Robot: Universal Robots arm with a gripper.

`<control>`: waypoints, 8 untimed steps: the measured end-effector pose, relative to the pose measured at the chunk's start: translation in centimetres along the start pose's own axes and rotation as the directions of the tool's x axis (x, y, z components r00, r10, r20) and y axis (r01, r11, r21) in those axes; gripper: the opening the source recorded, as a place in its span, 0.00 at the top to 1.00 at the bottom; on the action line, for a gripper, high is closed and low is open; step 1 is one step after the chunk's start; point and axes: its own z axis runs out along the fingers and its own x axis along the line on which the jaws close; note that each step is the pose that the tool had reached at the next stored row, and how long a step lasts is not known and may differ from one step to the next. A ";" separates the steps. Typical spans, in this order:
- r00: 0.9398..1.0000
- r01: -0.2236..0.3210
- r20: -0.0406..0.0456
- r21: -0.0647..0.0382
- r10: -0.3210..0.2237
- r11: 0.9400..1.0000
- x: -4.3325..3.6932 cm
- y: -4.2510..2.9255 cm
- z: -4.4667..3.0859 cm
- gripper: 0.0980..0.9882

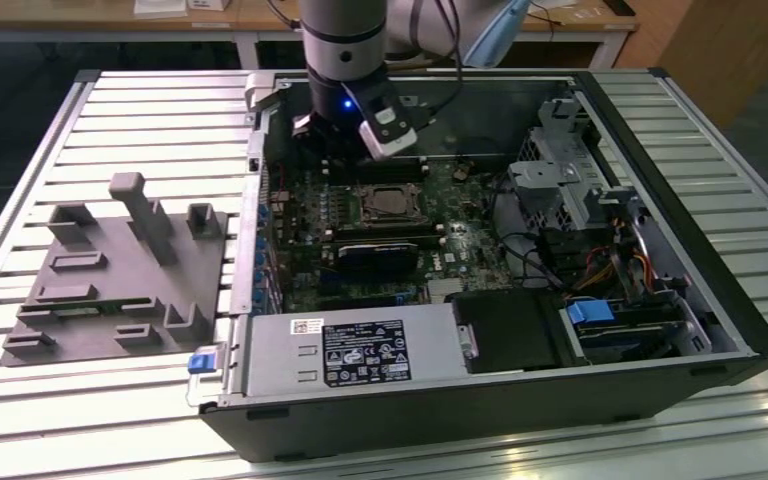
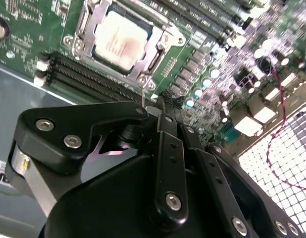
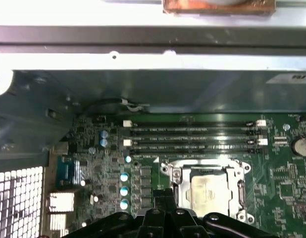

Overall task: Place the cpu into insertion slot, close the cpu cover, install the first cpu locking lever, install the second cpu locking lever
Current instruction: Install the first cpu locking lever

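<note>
The tool hung low over the motherboard, its tips pressed together with no gap showing between them in both wrist views. In the second wrist view, a thin locking lever stood upright just beside the tool's tip; whether the two touched could not be told. Just beyond the tip sat the insertion slot, with the cpu lying flat inside it, dull silver top facing up. The cpu cover lay down around the chip, its silvery frame bordering all four sides and the chip showing through its window. A bank of long black memory slots ran alongside the socket, between it and the case wall.

The motherboard lay in an open computer case resting on its side on the slatted tabletop, and the arm's wrist came down into the case near the tabletop's far edge. A labelled power supply filled the case's near side. Right beside the case, toward the exterior view's left edge of the tabletop, stood a grey moulded fixture with upright posts.
</note>
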 end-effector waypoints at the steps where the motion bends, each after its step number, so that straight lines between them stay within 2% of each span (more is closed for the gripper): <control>1: 1.000 0.000 0.000 -0.008 0.000 1.000 0.05 0.00 0.00 1.00; 5: 1.000 -0.002 -0.001 -0.043 0.002 0.999 0.27 -0.01 -0.01 1.00; 8: 1.000 -0.002 -0.002 -0.062 0.002 0.998 0.47 -0.01 -0.02 1.00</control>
